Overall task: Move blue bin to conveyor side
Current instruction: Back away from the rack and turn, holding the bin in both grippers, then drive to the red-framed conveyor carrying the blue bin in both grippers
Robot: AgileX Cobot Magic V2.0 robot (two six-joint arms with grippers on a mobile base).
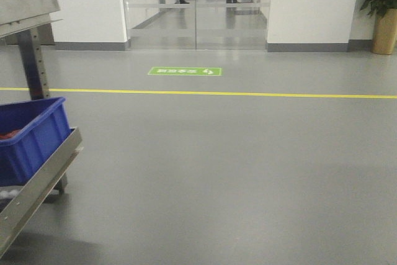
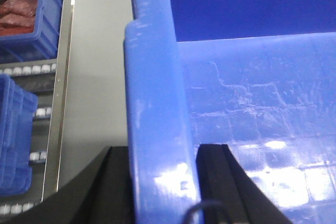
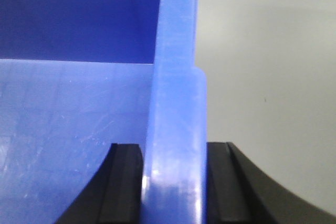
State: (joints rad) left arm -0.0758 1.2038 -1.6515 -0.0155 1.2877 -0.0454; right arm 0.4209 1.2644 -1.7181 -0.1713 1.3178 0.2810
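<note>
Blue bin (image 2: 155,77): mostly cut off
Left gripper (image 2: 164,153): pinching its wall
Right gripper (image 3: 173,150): pinching its wall
Green floor sign (image 1: 184,71): writing illegible

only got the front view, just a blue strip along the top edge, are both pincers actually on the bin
Observer: Yes. The left pincer and the right pincer each clamp a side wall of the large glossy royal-blue plastic bin, pressing it from both faces.
Operator: anything loaded in it
Observer: No. Both wrist views show only its bare, scuffed inside.
</note>
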